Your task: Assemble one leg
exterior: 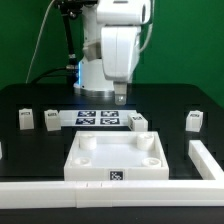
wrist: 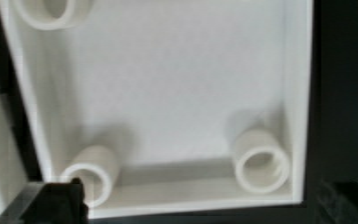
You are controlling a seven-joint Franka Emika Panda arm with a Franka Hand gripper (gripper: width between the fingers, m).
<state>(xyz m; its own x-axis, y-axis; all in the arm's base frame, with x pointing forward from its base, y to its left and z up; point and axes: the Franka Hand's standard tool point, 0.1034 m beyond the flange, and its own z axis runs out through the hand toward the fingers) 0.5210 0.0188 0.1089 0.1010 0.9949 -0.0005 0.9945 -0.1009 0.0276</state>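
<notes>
Four small white legs with tags stand on the black table: two at the exterior view's left (exterior: 26, 120) (exterior: 49, 121), one right of the marker board (exterior: 139, 121), one far right (exterior: 194, 121). The large white square panel (exterior: 115, 158) with round corner sockets lies in front. My gripper (exterior: 120, 96) hangs above the panel, touching nothing. In the wrist view the panel (wrist: 176, 90) fills the picture with three sockets showing. My gripper (wrist: 197, 212) is open and empty, and two dark fingers show at the edge.
The marker board (exterior: 98, 118) lies behind the panel. A white L-shaped rail runs along the front (exterior: 100, 196) and up the exterior view's right side (exterior: 207, 160). The robot's base (exterior: 95, 70) stands at the back.
</notes>
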